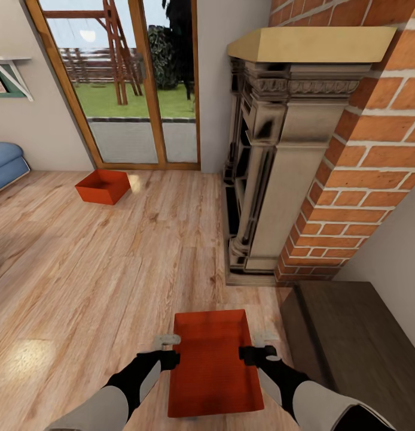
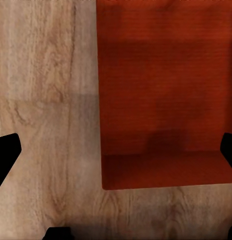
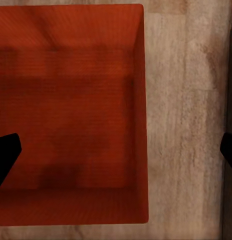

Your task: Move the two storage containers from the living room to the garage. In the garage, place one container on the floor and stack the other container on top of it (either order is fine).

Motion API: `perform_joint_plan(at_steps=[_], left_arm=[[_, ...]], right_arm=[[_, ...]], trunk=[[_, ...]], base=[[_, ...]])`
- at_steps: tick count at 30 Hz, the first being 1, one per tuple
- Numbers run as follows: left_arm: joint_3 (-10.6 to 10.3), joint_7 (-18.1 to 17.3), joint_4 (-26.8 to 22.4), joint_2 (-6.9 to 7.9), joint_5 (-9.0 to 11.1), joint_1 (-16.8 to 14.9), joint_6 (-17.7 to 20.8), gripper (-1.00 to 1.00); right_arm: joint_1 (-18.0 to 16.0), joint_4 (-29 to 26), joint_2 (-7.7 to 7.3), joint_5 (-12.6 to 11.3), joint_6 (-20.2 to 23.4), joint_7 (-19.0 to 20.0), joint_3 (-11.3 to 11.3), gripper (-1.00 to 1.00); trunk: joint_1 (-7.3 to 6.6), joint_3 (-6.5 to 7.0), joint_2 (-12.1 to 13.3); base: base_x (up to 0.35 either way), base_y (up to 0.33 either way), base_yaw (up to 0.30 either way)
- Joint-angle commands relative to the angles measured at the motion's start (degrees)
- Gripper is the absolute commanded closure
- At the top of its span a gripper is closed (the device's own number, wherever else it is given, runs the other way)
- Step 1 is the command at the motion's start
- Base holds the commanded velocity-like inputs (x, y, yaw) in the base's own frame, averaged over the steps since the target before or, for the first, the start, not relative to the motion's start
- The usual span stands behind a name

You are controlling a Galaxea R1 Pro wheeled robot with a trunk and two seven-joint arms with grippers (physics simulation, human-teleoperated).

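While the left gripper (image 1: 166, 341) and right gripper (image 1: 266, 339) hang wide open, holding nothing, straddling the near container's (image 1: 212, 362) long walls on the wood floor (image 1: 112, 287), both should descend evenly before pinching.

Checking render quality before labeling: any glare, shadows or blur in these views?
Head view: glare patch on the wood floor, brick fireplace skewed by wide angle. Left wrist view: soft shadow band across the near container. Right wrist view: blotchy shading inside it, fingertips pure black.
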Motion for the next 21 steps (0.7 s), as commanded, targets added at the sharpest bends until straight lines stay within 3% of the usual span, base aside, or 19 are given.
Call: perform_joint_plan(at_steps=[1, 21], left_arm=[[0.06, 0.21, -0.08, -0.02, 0.23, 0.00, 0.22, -1.00], [-0.16, 0.29, -0.93, -0.32, 0.11, 0.00, -0.23, -1.00]], right_arm=[[-0.03, 0.25, 0.10, -0.55, -0.37, -0.29, 0.50, -1.00], [-0.03, 0.66, -0.04, -0.54, -0.82, -0.30, 0.61, -1.00]], trunk=[[0.00, -0.04, -0.02], [0.00, -0.04, -0.02]], base=[[0.000, 0.000, 0.000], [0.000, 0.000, 0.000]])
